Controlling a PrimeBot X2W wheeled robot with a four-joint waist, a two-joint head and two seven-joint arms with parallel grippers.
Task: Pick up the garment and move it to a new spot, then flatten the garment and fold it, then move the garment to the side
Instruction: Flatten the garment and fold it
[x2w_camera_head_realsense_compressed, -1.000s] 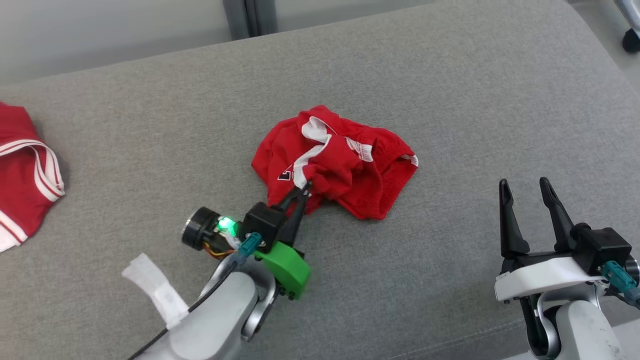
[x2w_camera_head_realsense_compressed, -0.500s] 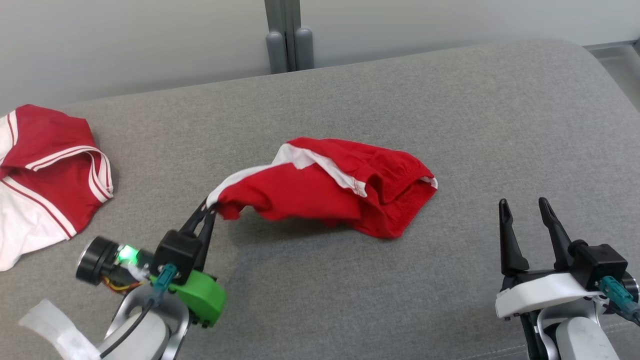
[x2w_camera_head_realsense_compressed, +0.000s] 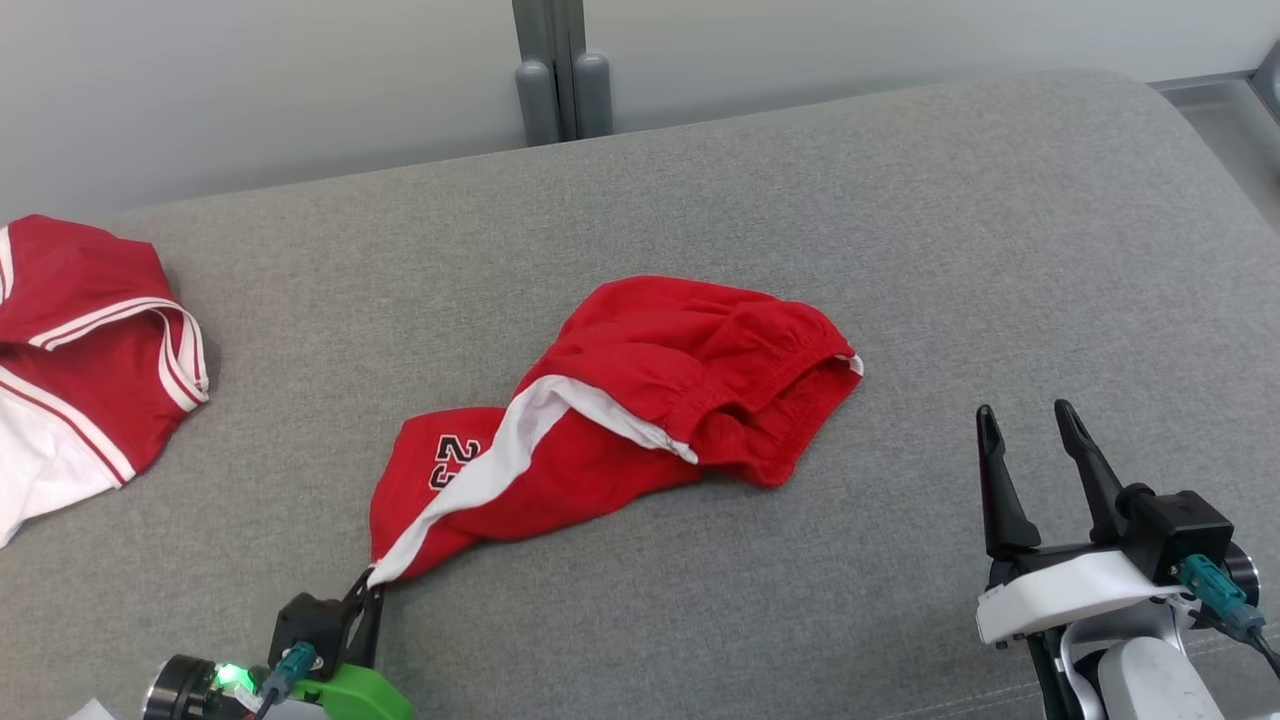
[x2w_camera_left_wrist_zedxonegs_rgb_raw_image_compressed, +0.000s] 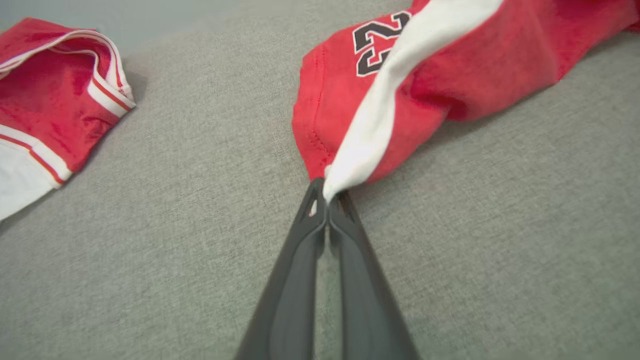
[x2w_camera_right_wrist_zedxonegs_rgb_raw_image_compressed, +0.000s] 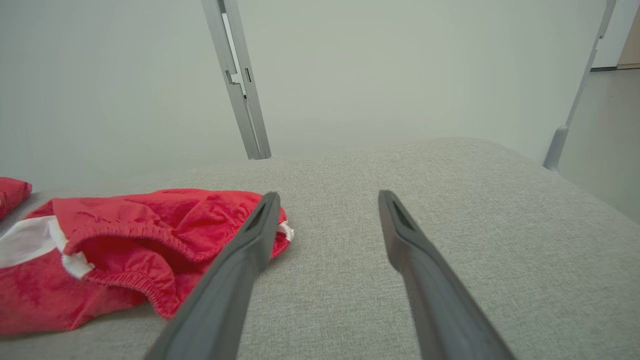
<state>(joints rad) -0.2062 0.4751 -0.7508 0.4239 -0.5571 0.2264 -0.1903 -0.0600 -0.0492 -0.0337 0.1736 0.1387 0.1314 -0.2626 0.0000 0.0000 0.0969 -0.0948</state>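
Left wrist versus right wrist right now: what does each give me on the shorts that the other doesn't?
Left wrist view: the left gripper, jaws shut on the white stripe at the hem of the red shorts, plus the number print and a second red-and-white garment. Right wrist view: the right gripper, jaws open and holding nothing, the shorts' elastic waistband beside it, and a grey post behind. Both: the shorts on the grey cushion.

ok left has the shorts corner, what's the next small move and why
Probably reach the open right gripper to the waistband: the left gripper is shut on a white-striped corner of the red shorts, while the waistband end lies bunched and unheld.
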